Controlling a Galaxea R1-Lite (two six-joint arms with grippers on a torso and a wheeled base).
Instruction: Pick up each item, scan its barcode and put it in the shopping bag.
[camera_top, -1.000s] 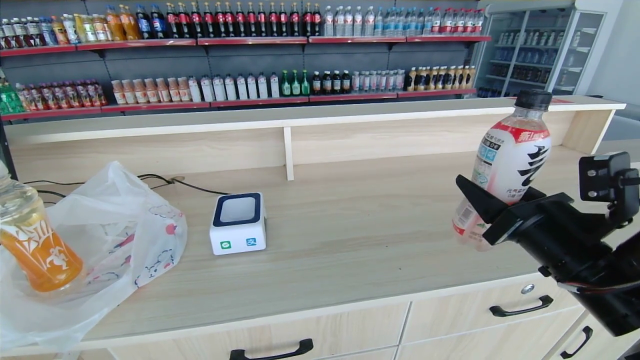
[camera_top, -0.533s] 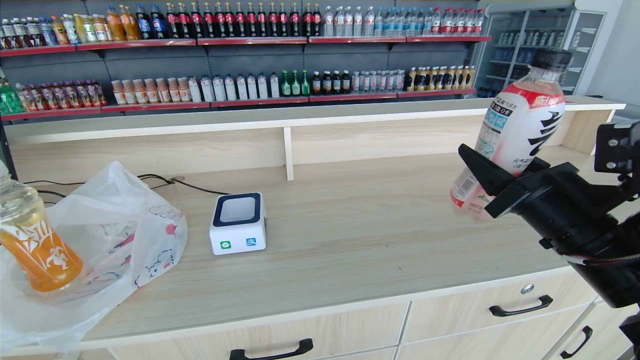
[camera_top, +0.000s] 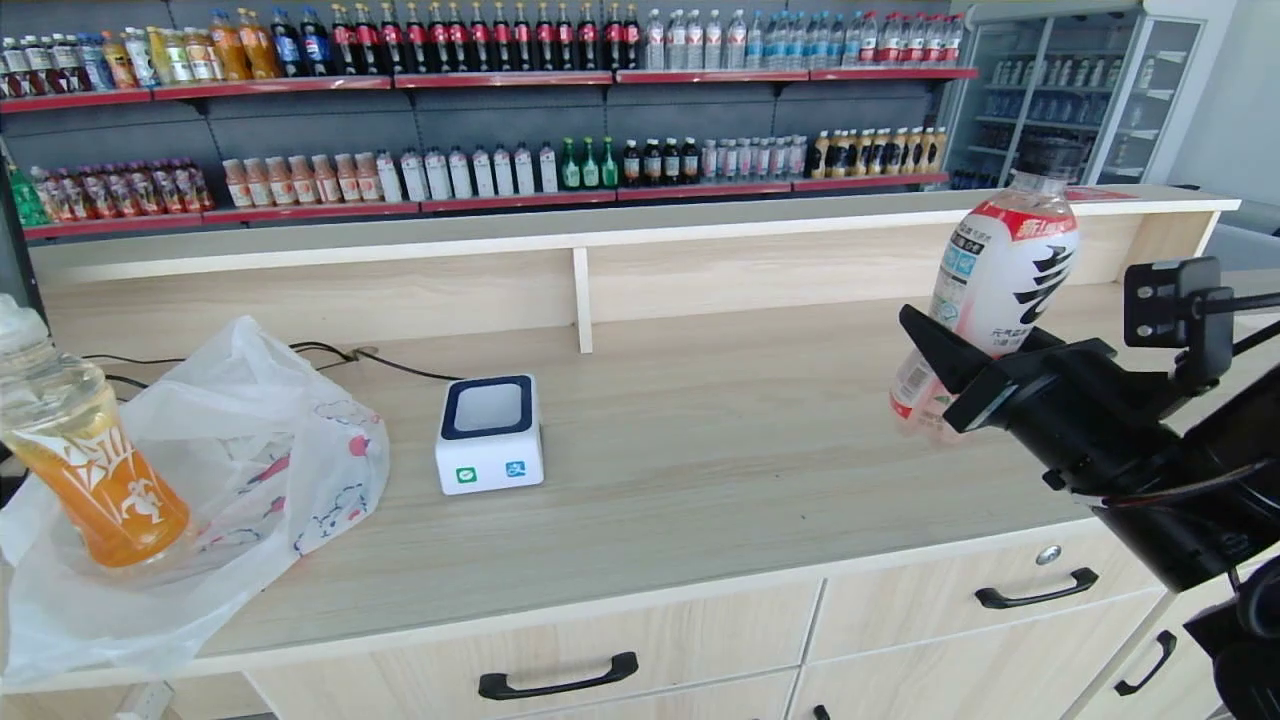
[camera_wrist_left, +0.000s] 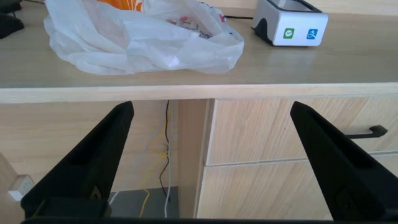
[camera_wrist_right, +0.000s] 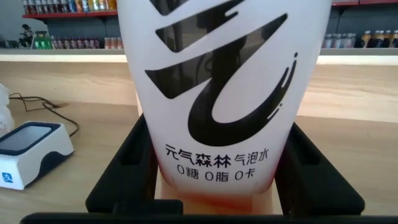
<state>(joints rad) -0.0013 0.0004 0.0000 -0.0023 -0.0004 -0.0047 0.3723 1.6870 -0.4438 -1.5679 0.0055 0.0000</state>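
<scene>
1. Two bottles show at the worktop in the head view. An orange drink bottle (camera_top: 95, 470) stands in the open shopping bag (camera_top: 270, 450) at the left end of the worktop (camera_top: 720, 450). A white bottle (camera_top: 1000, 280), tilted, is clamped in the right gripper (camera_top: 975, 335) above the worktop's right end. The scanner (camera_top: 490, 435) sits near the middle, just beside the bag.
2. Left wrist view: the left gripper (camera_wrist_left: 211, 109) hangs below the worktop's front edge, fingers wide apart.
3. Right wrist view: both fingers press the white bottle's lower body, and the scanner rests on the worktop beyond.
</scene>
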